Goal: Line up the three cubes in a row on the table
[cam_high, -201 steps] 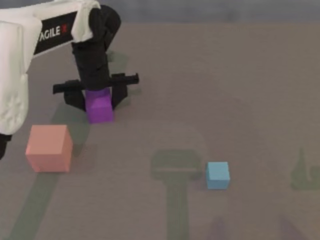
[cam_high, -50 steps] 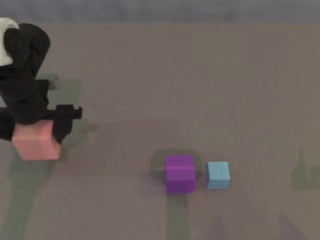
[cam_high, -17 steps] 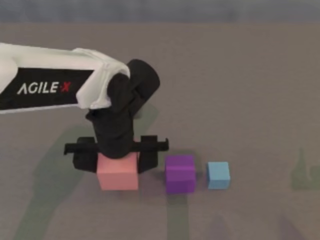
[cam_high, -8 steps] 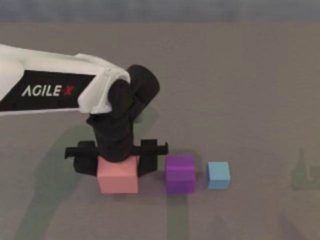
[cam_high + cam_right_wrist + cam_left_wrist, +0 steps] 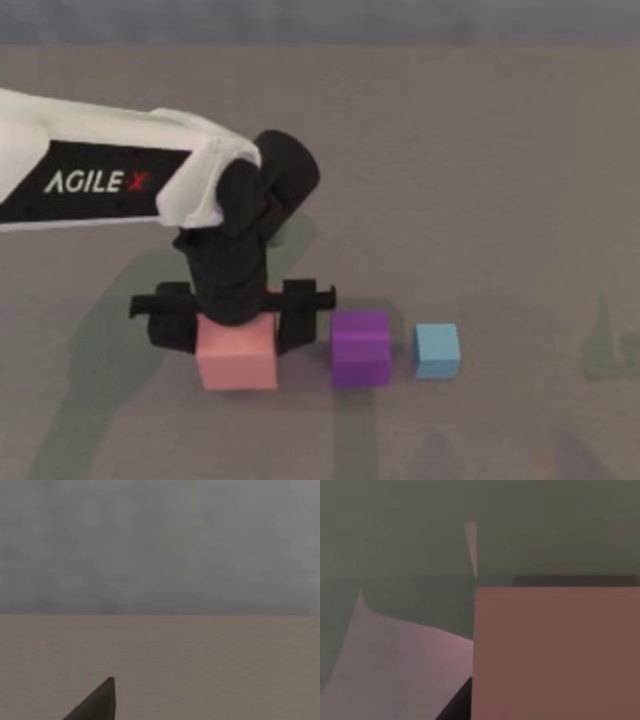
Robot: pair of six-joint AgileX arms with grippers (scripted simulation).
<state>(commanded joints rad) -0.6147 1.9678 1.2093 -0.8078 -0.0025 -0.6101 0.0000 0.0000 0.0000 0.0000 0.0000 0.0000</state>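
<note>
The salmon-pink cube [image 5: 238, 355] sits at the left of the row in the top view, and my left gripper [image 5: 236, 330] is shut on it from above, one black finger on each side. Its right finger [image 5: 295, 320] stands in the gap before the purple cube [image 5: 360, 347]. The small light-blue cube [image 5: 436, 350] lies just right of the purple one, all on the table [image 5: 480, 180]. In the left wrist view the salmon-pink cube [image 5: 555, 655] fills the near field. My right arm is out of the top view; its wrist view shows only a dark tip [image 5: 102, 702].
The table's far edge [image 5: 400, 45] runs along the top of the top view. A faint dark shadow shape [image 5: 608, 350] lies at the right edge. The white left arm [image 5: 90, 180] reaches in from the left.
Over the last second my left gripper has lowered the salmon-pink cube slightly beside the purple one. Before that it set the purple cube next to the light-blue one and fetched the salmon-pink one.
</note>
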